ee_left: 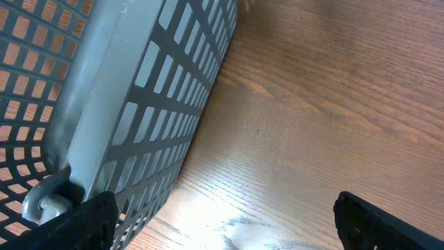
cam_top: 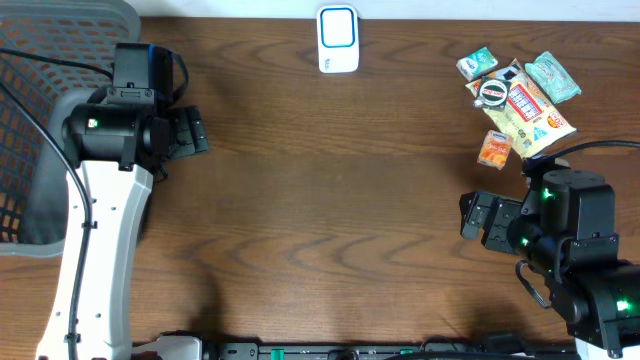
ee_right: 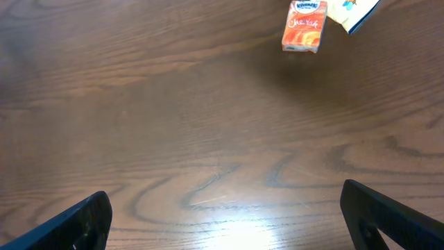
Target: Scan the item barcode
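A white and blue barcode scanner (cam_top: 338,38) stands at the table's far edge, in the middle. A cluster of items lies at the far right: a small orange box (cam_top: 494,149) (ee_right: 304,26), a yellow snack bag (cam_top: 525,112), a green packet (cam_top: 553,77), a smaller green-white packet (cam_top: 477,65). My right gripper (cam_top: 478,216) (ee_right: 225,222) hangs open over bare wood, nearer than the orange box and a little left of it. At the left, my left gripper (cam_top: 190,132) (ee_left: 225,222) is open and holds nothing, right beside the basket.
A grey mesh basket (cam_top: 40,120) (ee_left: 104,104) fills the left edge of the table, its wall close to the left finger (ee_left: 87,222). A round black-and-white object (cam_top: 492,93) lies on the snack bag. Bare brown wood spans the middle.
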Action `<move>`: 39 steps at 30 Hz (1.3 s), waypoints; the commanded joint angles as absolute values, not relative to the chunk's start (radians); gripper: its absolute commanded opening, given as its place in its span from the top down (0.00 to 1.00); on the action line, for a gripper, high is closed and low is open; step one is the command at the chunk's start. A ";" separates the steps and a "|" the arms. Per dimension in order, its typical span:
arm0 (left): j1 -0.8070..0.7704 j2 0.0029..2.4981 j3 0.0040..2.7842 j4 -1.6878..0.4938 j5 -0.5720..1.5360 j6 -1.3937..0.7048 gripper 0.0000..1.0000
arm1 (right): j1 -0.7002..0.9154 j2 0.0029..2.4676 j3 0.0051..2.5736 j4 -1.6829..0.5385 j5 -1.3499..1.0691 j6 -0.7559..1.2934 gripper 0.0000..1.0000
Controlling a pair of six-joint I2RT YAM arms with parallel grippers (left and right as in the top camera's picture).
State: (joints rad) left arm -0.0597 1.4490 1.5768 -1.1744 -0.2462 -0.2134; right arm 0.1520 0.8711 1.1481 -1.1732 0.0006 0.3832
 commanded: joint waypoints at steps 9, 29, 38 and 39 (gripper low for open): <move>-0.054 1.442 1.586 -1.178 -0.263 -0.219 0.02 | 0.159 0.871 1.142 -1.175 0.017 0.396 0.01; -0.054 1.442 1.586 -1.178 -0.263 -0.220 0.02 | 0.159 0.871 1.142 -1.175 0.017 0.396 0.01; -0.054 1.442 1.586 -1.178 -0.263 -0.219 0.02 | 0.154 0.853 1.142 -1.175 0.017 0.396 0.01; -0.054 1.442 1.586 -1.178 -0.263 -0.219 0.02 | 0.149 0.828 1.142 -1.175 0.017 0.396 0.01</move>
State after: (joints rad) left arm -0.0597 1.4490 1.5768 -1.1744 -0.2462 -0.2134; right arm 0.1520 0.8654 1.1481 -1.1740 0.0006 0.3840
